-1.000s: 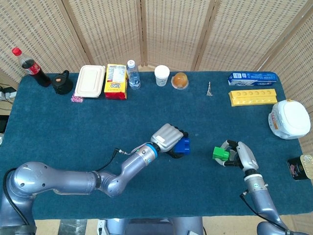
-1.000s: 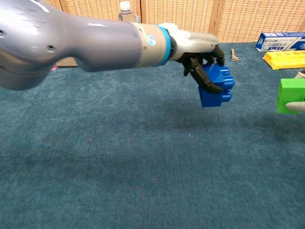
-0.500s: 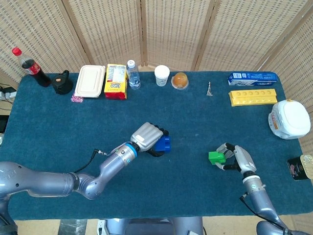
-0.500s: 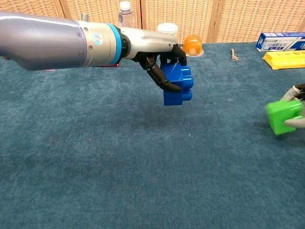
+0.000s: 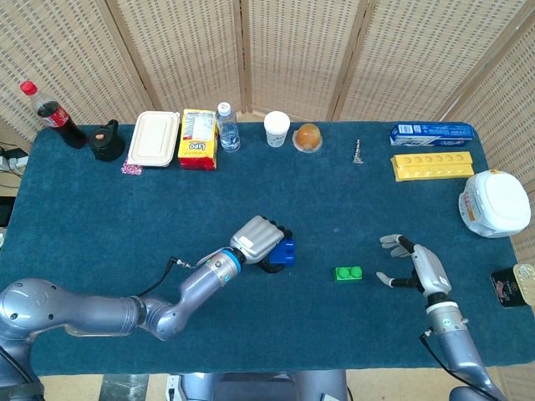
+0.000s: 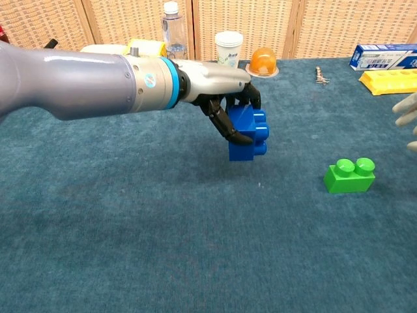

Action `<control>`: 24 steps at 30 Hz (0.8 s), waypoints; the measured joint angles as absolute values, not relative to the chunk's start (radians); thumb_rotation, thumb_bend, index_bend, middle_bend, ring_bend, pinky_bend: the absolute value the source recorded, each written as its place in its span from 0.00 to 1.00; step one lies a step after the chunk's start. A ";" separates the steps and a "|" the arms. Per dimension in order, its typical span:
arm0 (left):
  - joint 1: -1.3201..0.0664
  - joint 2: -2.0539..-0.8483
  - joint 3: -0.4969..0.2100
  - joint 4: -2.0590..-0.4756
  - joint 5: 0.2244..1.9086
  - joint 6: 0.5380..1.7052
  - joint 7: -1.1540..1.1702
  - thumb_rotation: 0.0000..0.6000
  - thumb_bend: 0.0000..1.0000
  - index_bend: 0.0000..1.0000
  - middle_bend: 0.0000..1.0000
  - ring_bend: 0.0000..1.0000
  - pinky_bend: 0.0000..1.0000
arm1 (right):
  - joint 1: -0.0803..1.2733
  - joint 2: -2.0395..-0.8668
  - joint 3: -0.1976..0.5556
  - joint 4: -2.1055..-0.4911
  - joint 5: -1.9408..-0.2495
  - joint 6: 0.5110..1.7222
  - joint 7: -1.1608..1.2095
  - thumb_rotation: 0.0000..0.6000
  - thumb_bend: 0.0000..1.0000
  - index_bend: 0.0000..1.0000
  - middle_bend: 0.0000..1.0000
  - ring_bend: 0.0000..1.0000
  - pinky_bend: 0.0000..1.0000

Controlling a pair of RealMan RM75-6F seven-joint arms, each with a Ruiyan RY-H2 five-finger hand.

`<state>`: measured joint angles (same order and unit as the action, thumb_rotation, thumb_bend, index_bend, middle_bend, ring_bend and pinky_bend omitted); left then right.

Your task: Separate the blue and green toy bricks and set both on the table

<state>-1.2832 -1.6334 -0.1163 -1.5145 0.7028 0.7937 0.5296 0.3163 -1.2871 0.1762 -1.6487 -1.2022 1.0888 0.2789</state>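
Observation:
My left hand (image 5: 262,241) (image 6: 225,98) grips the blue brick (image 5: 284,251) (image 6: 249,134) near the middle of the table, its fingers wrapped over the brick's top and side. In the chest view the brick's base looks at or just above the cloth. The green brick (image 5: 349,273) (image 6: 350,175) lies alone on the blue cloth, studs up, to the right of the blue one. Further right, my right hand (image 5: 416,268) (image 6: 406,112) is open and apart from the green brick, its fingers spread.
Along the far edge stand a cola bottle (image 5: 52,114), a white lunch box (image 5: 155,139), a yellow carton (image 5: 198,139), a water bottle (image 5: 226,127), a paper cup (image 5: 277,129) and an orange dome (image 5: 308,138). A yellow tray (image 5: 432,164) and white bowl (image 5: 495,203) sit right.
My right hand let go of the green brick, which now lies on the cloth, and drew back to the right. My left hand moved slightly left and lower with the blue brick.

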 measured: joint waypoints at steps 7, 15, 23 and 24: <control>-1.301 -1.687 -0.108 -1.455 0.677 0.769 0.557 0.68 0.36 0.48 0.41 0.29 0.30 | 0.296 -1.231 0.182 -1.711 -1.230 1.134 0.270 1.00 0.26 0.28 0.33 0.38 0.31; -1.347 -1.700 -0.081 -1.452 0.563 0.754 0.647 0.62 0.30 0.27 0.19 0.01 0.09 | 0.291 -1.219 0.184 -1.724 -1.233 1.137 0.290 1.00 0.26 0.28 0.34 0.38 0.31; -1.359 -1.693 -0.076 -1.477 0.529 0.801 0.683 0.49 0.25 0.17 0.11 0.00 0.03 | 0.291 -1.217 0.184 -1.722 -1.233 1.134 0.300 1.00 0.26 0.28 0.34 0.39 0.31; -1.357 -1.687 -0.079 -1.486 0.533 0.811 0.681 0.49 0.25 0.17 0.10 0.00 0.02 | 0.291 -1.216 0.184 -1.722 -1.233 1.135 0.300 1.00 0.26 0.28 0.34 0.39 0.31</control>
